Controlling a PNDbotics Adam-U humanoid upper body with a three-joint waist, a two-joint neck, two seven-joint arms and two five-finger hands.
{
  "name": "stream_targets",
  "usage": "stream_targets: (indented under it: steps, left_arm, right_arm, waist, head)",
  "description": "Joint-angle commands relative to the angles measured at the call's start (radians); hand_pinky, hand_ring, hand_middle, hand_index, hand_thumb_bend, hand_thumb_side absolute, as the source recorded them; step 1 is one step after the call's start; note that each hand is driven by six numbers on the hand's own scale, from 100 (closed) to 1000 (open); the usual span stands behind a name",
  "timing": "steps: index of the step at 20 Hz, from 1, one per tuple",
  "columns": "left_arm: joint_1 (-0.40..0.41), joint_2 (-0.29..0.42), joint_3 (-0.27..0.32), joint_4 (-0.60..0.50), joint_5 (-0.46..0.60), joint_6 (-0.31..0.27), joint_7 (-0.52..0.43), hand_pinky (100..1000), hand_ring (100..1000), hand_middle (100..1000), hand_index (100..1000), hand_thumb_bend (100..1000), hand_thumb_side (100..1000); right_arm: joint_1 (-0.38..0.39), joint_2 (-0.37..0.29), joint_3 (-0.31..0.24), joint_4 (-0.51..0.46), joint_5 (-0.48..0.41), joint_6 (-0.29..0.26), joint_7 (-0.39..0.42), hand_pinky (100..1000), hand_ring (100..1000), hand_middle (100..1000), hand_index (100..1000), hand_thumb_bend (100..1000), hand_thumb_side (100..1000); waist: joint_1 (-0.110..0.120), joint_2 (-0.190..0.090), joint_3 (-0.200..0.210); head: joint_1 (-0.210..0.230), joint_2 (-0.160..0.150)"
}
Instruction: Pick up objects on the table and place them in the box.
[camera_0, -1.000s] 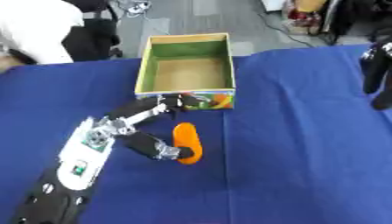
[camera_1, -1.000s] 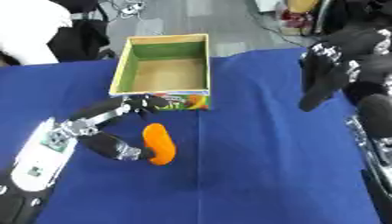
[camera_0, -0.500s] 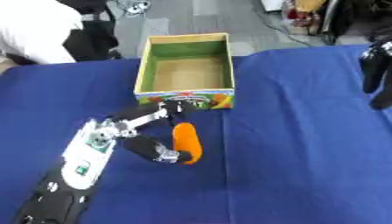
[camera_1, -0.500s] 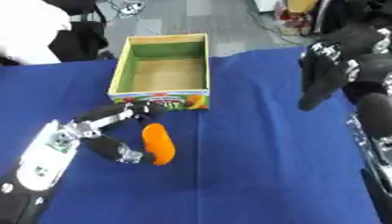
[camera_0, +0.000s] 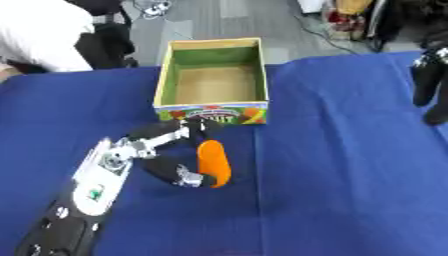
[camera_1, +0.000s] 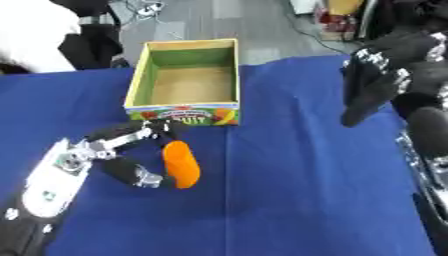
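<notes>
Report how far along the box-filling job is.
Done: nothing shows yet; the box looks empty down to its brown floor. In hand: the left hand holds its fingers and thumb open round the orange object, on or just above the blue table near the box's front wall. Left: lifting it in. The right hand hangs idle at right.

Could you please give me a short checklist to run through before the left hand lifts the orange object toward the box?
1. Left hand around the orange object: fingers on its far side, thumb curled on its near side. Ok.
2. Actual contact on both sides of the object: cannot tell.
3. Box is open at the top and its inside looks bare. Ok.
4. Box stands just beyond the object, its printed front wall facing it, so the object must clear that wall. Not yet lifted: not ok.
5. Right hand hangs raised at the right, away from the box and the lift path. Ok.
6. Blue tablecloth lies flat around the object. Ok.
</notes>
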Motion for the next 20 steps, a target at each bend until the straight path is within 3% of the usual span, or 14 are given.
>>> stream_targets:
  steps: [1, 20]
  left_arm:
    - [-0.021, 0.005, 0.012, -0.001, -0.008, 0.002, -0.001, 700, 826, 966, 978, 1000, 520]
    - [-0.064, 0.001, 0.023, 0.095, -0.114, 0.016, -0.029, 659, 795, 958, 965, 1000, 488]
  right_arm:
    - [-0.016, -0.002, -0.004, -0.015, -0.005, -0.001, 0.004, 100, 267, 222, 466, 100, 1000]
    - [-0.03, 0.009, -0.003, -0.015, -0.011, 0.0, 0.009, 100, 261, 211, 466, 100, 1000]
  waist:
    - [-0.005, -0.013, -0.001]
    - [-0.003, -0.005, -0.017]
  head:
    - [0.011, 0.003]
    - [0.021, -0.008]
